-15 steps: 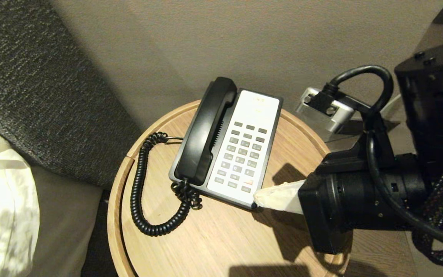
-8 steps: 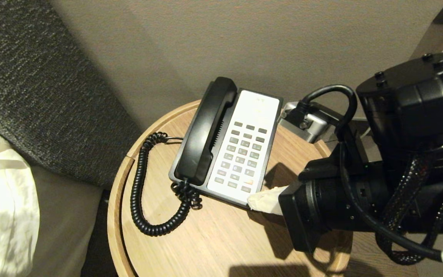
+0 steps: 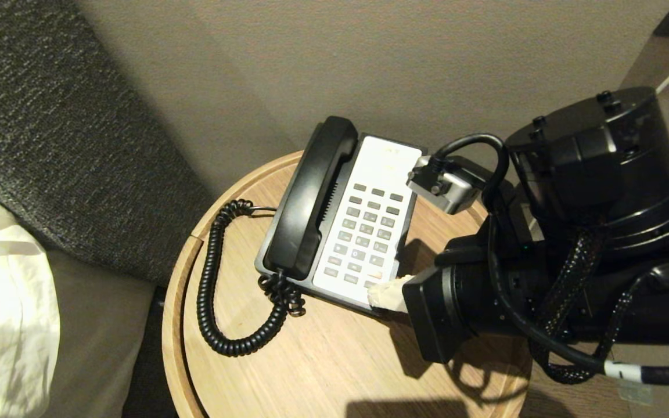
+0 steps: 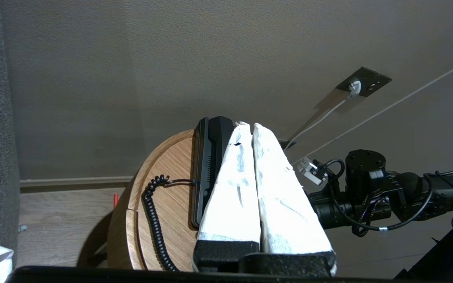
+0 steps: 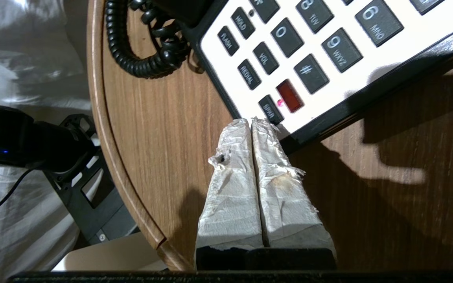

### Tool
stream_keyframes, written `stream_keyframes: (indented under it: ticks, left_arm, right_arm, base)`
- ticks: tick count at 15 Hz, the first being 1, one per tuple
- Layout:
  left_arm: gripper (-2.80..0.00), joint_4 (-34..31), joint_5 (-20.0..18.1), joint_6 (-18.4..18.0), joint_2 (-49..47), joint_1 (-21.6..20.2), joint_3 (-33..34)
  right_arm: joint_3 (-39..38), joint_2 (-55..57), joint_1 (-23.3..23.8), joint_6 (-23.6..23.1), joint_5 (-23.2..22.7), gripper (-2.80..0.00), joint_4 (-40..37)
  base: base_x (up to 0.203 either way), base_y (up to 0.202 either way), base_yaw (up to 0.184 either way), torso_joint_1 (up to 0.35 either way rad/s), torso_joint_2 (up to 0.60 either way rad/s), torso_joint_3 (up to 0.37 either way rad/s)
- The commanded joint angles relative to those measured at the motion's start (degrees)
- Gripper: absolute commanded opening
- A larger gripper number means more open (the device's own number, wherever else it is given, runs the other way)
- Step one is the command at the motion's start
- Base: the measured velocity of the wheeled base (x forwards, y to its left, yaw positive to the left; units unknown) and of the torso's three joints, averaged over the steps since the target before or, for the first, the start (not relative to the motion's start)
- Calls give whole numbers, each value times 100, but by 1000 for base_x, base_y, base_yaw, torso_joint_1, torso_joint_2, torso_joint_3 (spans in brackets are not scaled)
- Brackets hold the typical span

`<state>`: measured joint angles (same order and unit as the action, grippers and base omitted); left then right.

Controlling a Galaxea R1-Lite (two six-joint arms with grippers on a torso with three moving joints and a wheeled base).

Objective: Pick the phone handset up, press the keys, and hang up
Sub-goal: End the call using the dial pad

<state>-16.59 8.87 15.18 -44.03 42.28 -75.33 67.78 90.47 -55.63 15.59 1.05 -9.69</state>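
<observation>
- Phone handset [image 3: 311, 197]: seated in its cradle along the left side of the desk phone [image 3: 395, 154], glossy black, lying lengthwise. Its coiled cord [image 3: 212, 290] loops out over the wood to the left and returns to the near end of the handset.
- Keys [image 3: 366, 235]: rows of grey buttons on the white faceplate, with one red key [image 5: 289, 95] in the second-nearest row.
- Desk phone: stands on the round wooden counter [image 3: 323, 360], toward its far edge beside the wall.
- Right gripper [image 3: 385, 293]: reaches in from the right, low over the counter. Its taped jaws are pressed together, with nothing between them. In the right wrist view the tips sit at the near corner of the phone, right by the lowest grey key next to the red one; whether they touch it cannot be told.
- Left gripper [image 4: 245, 126]: held back from the counter, pointing toward the phone. Jaws together, empty.
</observation>
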Motion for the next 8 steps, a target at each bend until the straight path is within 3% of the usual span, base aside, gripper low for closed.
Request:
stream_keyframes:
  ticks: [1, 8]
  left_arm:
    - [-280, -11, 9, 12, 16, 0, 18]
    - [-280, -11, 0, 20, 34, 0, 35]
  right_arm:
    - [16, 58, 45, 14, 4, -280, -6]
    - [101, 191, 169, -1, 9, -280, 90]
  base:
    - [0, 0, 0, 0, 0, 0]
    - [0, 0, 0, 0, 0, 0]
